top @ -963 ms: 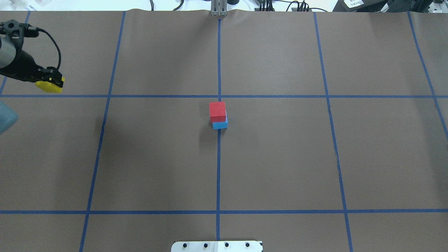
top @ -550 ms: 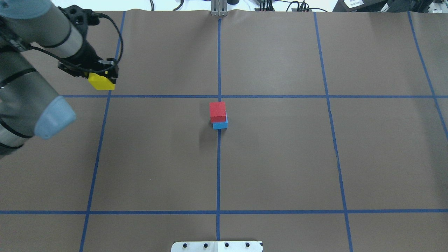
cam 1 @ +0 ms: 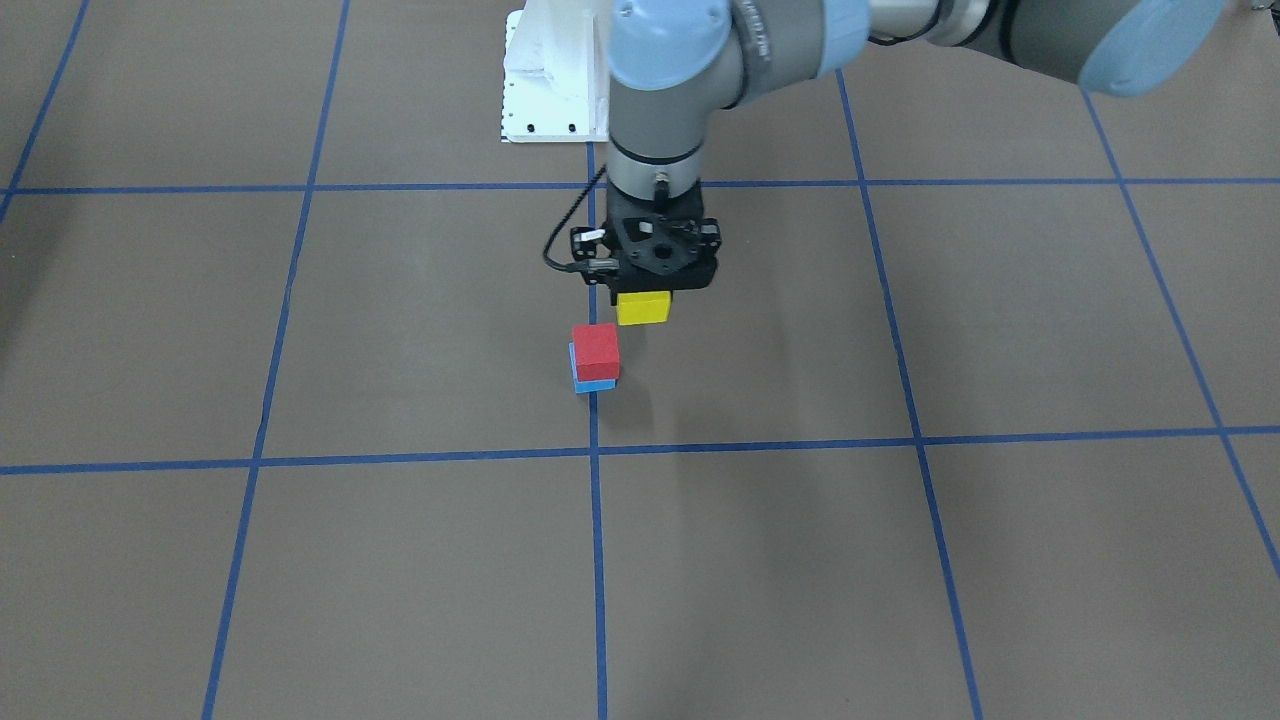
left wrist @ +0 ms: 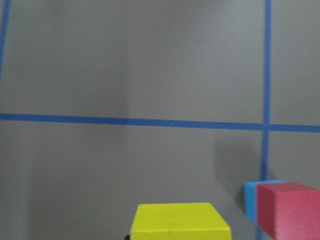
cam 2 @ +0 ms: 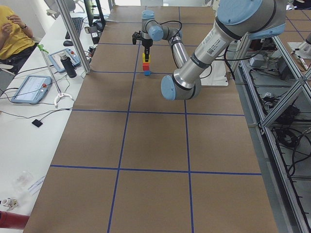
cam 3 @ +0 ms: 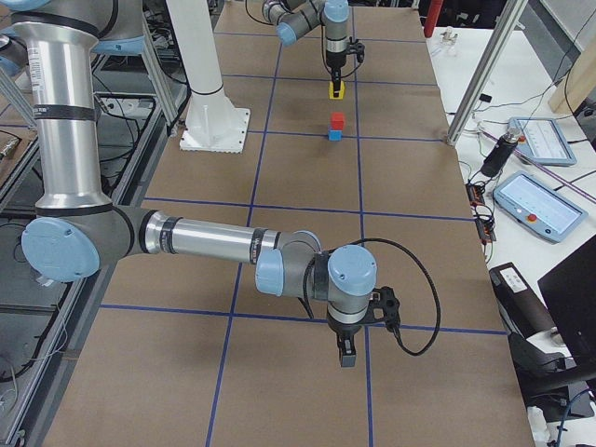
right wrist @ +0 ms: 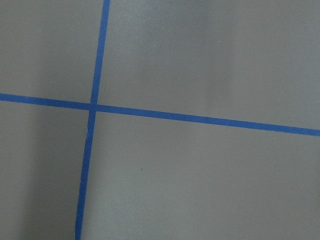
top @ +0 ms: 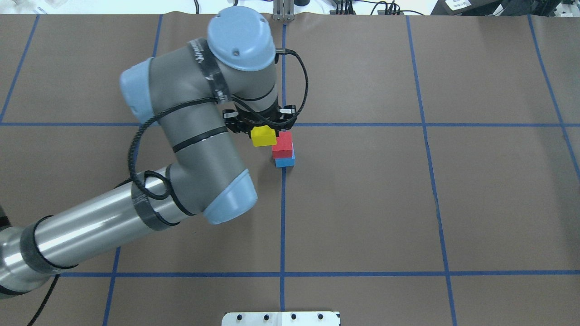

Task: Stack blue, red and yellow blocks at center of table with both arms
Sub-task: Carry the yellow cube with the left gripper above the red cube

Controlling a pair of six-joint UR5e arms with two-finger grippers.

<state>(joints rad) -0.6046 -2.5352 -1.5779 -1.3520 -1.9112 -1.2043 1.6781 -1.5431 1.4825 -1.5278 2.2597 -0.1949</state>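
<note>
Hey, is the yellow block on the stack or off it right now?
Off. The left gripper holds the yellow block in the air beside the red block, not touching it.

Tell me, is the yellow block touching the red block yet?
Apart. The exterior right view shows bare table between the yellow block and the red block; the left wrist view shows a gap too.

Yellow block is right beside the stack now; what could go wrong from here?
The yellow block in the left hand is beside the red block, not over it; moving sideways too low could knock the stack.
Red sits offset on the blue block, so an off-centre release might topple it.
</note>
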